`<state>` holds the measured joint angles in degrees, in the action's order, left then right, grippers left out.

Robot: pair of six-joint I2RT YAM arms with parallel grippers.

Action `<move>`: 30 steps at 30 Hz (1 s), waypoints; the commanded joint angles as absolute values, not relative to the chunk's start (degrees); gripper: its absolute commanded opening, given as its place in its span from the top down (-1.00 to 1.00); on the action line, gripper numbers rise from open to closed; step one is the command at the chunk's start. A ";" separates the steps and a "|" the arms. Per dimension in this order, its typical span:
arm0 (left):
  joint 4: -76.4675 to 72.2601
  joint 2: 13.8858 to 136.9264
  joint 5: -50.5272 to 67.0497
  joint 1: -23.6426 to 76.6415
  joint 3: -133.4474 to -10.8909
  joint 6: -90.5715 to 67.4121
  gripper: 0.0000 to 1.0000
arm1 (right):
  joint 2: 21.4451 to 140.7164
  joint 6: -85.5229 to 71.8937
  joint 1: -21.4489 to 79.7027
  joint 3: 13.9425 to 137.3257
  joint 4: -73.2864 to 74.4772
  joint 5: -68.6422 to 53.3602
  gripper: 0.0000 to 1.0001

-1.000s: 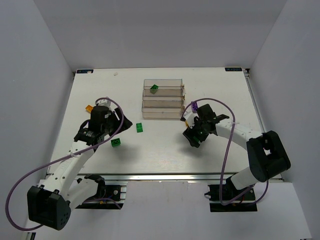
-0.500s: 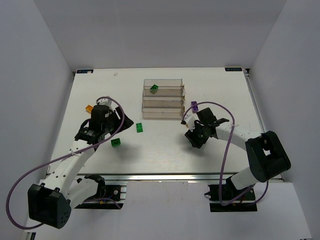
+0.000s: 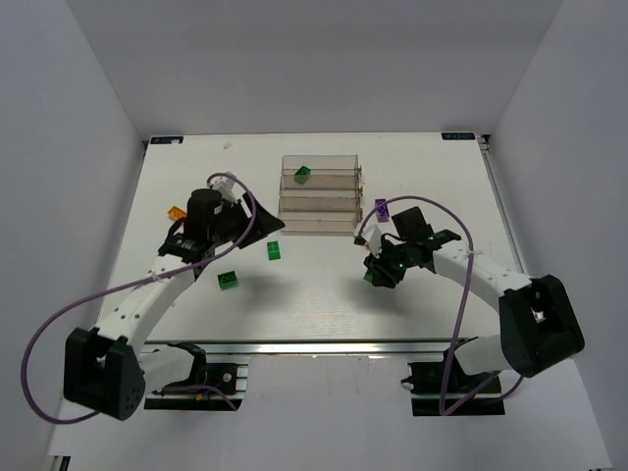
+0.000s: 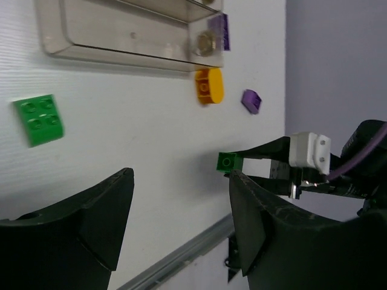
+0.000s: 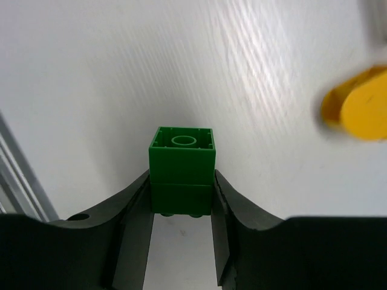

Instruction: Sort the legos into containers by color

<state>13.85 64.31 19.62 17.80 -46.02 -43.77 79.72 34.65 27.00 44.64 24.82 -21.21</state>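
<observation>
a green brick (image 5: 181, 158) is pinched by its flat side walls in the right hand (image 5: 181, 192), over the table (image 5: 91, 72), right of the bins (image 3: 319, 196). the left hand (image 4: 181, 211) is spread and empty. the brick is judged light, rigid and smooth; a square grip on opposite walls is advised.

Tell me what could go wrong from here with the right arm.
The right end effector holds the green brick right at its fingertips, so it may slip. The other green brick lies in the farthest container; an early drop would land in a wrong bin. The orange brick nearby could get knocked.
</observation>
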 commanded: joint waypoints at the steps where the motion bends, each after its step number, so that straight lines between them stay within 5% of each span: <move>1: 8.88 70.03 30.39 19.16 -51.58 -46.32 -0.48 | 74.54 39.11 26.90 50.53 26.55 -34.78 0.85; 9: 0.44 78.57 41.65 23.72 -54.23 -48.16 -0.58 | 76.46 34.64 27.68 60.63 21.10 -46.05 0.95; 24: -9.85 86.04 43.15 30.67 -57.04 -52.47 -0.59 | 79.98 30.24 31.90 64.51 16.00 -42.63 1.00; 30: -7.48 87.45 42.54 31.73 -58.53 -51.50 -0.33 | 79.98 29.27 32.43 64.25 15.21 -40.87 1.00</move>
<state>-8.47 87.46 41.76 31.16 -55.83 -52.45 80.07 30.35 31.99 62.06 17.78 -41.71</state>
